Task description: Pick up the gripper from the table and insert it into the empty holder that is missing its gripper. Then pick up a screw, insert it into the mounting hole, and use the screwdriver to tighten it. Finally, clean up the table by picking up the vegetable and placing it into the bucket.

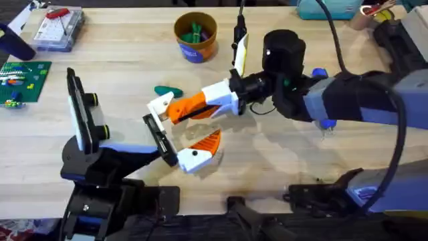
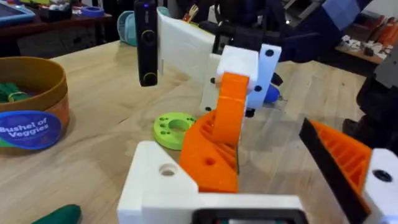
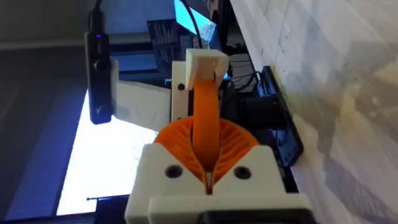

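While the right gripper [image 1: 190, 106] has its two ribbed pads clamped on the gripper [image 1: 160, 106], the piece hangs above the table [image 1: 301, 174] with its orange base turned toward the holder [image 1: 159, 137]; the two look very near, though I cannot tell whether they touch or whether the base has begun to seat. The left gripper [image 1: 180, 144] stands apart with nothing between its sides, the bare bar on one and a ribbed orange finger [image 1: 200, 150] on the other.

The grip seems to me the weak point; the pads hold the smooth orange end, so a sideways push against the slim bar could make the piece swivel or slip out and drop. If the base meets the bar at an angle it may jam, or shove the left arm off line; a wide approach could knock the ribbed finger beside it.

By my count: two arms; one loose gripper piece; one holder; one ribbed finger on the left arm; one bucket [image 1: 196, 37] at the far side, well apart, with green things inside that I cannot number; one vegetable [image 1: 167, 90] on the wood near the right gripper; one lime-green disc [image 2: 174, 127] with holes lying under the right gripper's wrist.
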`<state>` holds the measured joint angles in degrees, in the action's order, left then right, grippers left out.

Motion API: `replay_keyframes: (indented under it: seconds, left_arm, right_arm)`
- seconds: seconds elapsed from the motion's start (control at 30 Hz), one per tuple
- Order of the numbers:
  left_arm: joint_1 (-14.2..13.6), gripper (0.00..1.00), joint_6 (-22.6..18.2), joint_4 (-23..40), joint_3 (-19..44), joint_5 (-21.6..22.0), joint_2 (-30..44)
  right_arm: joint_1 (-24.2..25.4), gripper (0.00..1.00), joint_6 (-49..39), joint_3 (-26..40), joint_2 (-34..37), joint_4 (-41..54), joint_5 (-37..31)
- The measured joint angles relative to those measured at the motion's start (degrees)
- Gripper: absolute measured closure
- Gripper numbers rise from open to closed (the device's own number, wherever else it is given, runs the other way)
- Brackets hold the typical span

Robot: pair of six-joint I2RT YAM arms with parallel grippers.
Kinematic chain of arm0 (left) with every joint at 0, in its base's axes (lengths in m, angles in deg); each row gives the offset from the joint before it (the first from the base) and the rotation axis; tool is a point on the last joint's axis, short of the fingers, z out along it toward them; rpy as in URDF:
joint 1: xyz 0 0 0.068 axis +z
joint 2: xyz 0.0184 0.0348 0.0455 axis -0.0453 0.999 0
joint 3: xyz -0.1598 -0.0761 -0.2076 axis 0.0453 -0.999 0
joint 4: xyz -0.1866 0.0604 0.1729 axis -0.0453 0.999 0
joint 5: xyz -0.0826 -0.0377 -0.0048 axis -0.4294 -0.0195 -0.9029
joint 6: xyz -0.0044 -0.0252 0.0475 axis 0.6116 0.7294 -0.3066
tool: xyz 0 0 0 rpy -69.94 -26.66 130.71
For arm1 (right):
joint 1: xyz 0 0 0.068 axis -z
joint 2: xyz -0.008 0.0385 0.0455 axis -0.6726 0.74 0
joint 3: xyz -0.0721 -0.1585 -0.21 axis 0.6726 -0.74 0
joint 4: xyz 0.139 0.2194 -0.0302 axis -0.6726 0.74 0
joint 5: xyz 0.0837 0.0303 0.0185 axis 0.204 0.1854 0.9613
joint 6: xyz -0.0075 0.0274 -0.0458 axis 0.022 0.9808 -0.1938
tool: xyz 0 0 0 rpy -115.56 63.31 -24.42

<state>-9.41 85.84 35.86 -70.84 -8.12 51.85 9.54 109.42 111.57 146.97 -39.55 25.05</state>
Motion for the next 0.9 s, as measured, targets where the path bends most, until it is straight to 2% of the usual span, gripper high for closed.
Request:
replay_keyframes:
  seconds: [0.6,0.9]
  left_arm:
    - [0.0,0.014,0.1,0.0,0.0,0.1,0.0]
    - [0.0,0.014,-0.4,-0.2,0.0,0.9,0.0]
  right_arm:
    - [0.0,0.986,0.4,0.1,0.0,-0.6,0.0]
    - [-0.1,0.985,8.3,0.0,4.2,-12.9,1.4]
